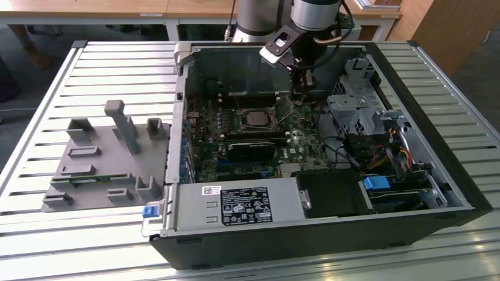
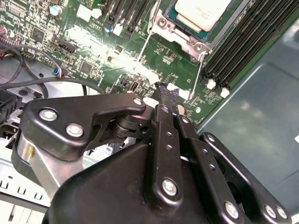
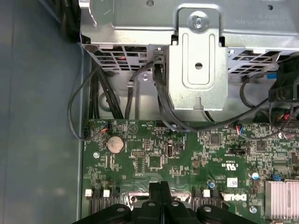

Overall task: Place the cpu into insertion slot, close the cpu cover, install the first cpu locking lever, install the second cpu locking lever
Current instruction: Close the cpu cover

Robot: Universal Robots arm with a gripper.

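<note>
**Tool beside the seated cpu**

Item: black metal tool (image 2: 167,94), fingers pressed together, nothing between them, poised over the green circuit board (image 3: 154,161) just beside the small square dark insertion slot (image 1: 256,110). Dull silver square cpu (image 2: 202,10) lies in that slot.

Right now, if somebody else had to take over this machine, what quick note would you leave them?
Gripper: shut, nothing seen between its fingers, hanging low over the green board near a corner of the socket.
Done: the cpu sits in the insertion slot, pale face up. The cpu cover looks lowered around it, though I can't confirm it is fully down.
Left: the first lever and second lever, both thin wires, look loose and not latched.
</note>
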